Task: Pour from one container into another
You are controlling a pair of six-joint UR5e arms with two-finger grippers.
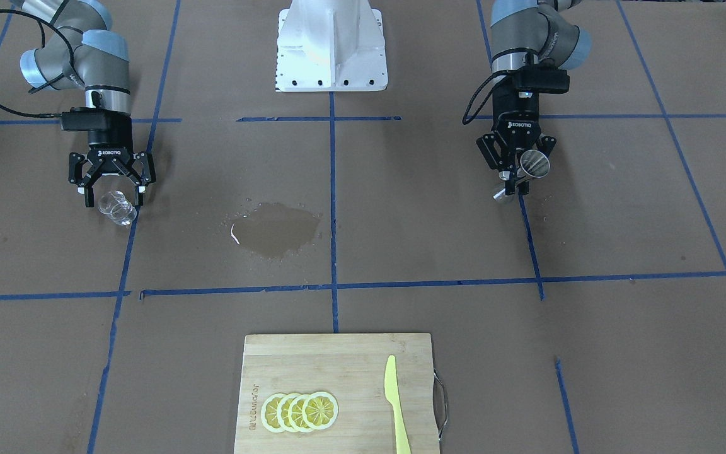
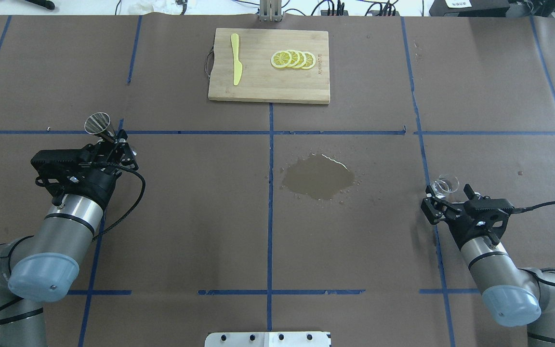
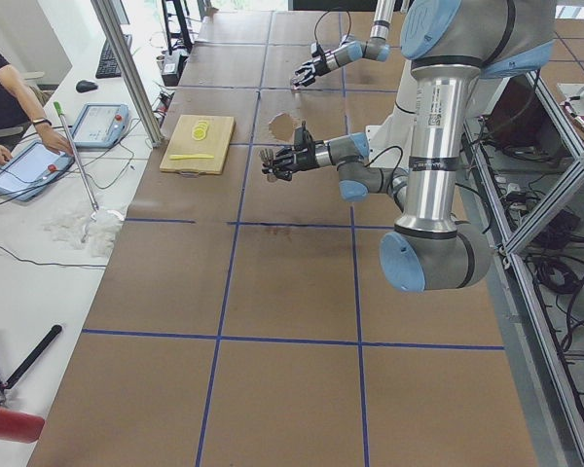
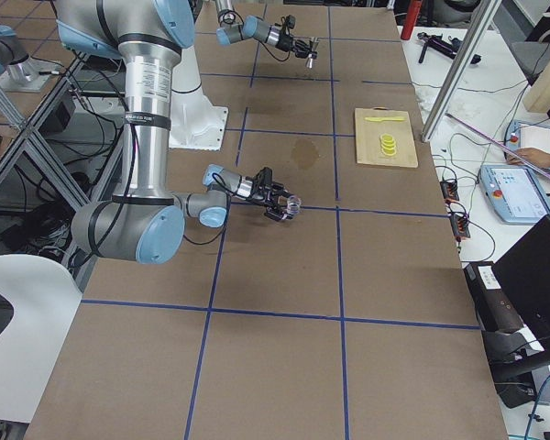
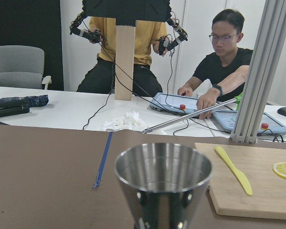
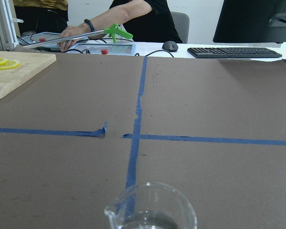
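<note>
My left gripper [image 1: 517, 181] is shut on the narrow waist of the shiny steel jigger [image 1: 534, 164], held off the table on my left side. The left wrist view shows the jigger's open upper cone [image 5: 163, 183] close below the camera. My right gripper [image 1: 115, 199] is open at the small clear glass cup [image 1: 117, 209] on my right side. A little clear liquid sits in the glass cup [image 6: 150, 212], seen in the right wrist view. From overhead, the jigger [image 2: 98, 124] and the glass cup [image 2: 445, 186] are far apart, at opposite sides of the table.
A wet puddle [image 2: 318, 177] darkens the brown paper near the middle. A wooden cutting board [image 2: 258, 86] at the far edge carries lemon slices [image 2: 293, 59] and a yellow plastic knife [image 2: 236, 65]. Operators sit beyond that edge.
</note>
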